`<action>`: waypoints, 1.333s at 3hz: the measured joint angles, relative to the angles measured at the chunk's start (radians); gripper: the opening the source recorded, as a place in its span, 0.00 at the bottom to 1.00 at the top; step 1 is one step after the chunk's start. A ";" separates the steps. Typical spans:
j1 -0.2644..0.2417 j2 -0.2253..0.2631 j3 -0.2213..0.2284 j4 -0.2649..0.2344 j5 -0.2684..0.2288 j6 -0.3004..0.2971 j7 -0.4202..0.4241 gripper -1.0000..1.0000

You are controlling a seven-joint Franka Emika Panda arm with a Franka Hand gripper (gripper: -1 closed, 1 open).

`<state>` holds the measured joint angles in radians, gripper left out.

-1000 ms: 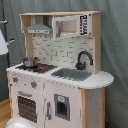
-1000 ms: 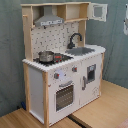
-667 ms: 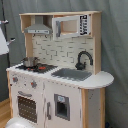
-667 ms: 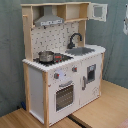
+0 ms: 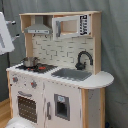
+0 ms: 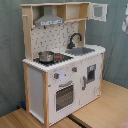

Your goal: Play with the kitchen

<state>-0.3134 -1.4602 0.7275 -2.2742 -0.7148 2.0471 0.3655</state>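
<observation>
The kitchen (image 5: 95, 102) stands upright on a wood floor (image 6: 102, 112), in front of a grey backdrop (image 5: 114, 40), and fills the middle of both exterior views.

Nearest is its front. The oven door (image 5: 27, 106) is low on the first exterior view's left, shut, with knobs above it. A second door with a dark panel (image 5: 61, 106) sits just to its right. In the second exterior view the oven door (image 6: 64, 95) faces the near right.

On the counter behind, the pot (image 5: 30, 62) rests on the stove, left of the sink (image 5: 71, 74). The faucet (image 5: 82, 59) rises at the sink's far edge, against the tiled back wall.

Farthest and highest, the hood (image 5: 39, 27) hangs above the stove. A cabinet with a window door (image 5: 70, 26) is beside it, over the sink.

A white slanted part (image 5: 5, 35) shows at the first exterior view's left edge, apart from the kitchen. The gripper can be made out there, its fingertips apart, but I cannot tell whether it has been told to release or clench.
</observation>
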 joint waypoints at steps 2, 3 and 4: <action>-0.041 0.045 -0.144 -0.080 0.001 0.087 0.022 0.00; -0.041 0.055 -0.190 -0.130 0.001 0.172 0.018 0.00; -0.041 0.075 -0.234 -0.158 0.001 0.270 0.006 0.00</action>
<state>-0.3542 -1.3854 0.4931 -2.4326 -0.7139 2.3166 0.3710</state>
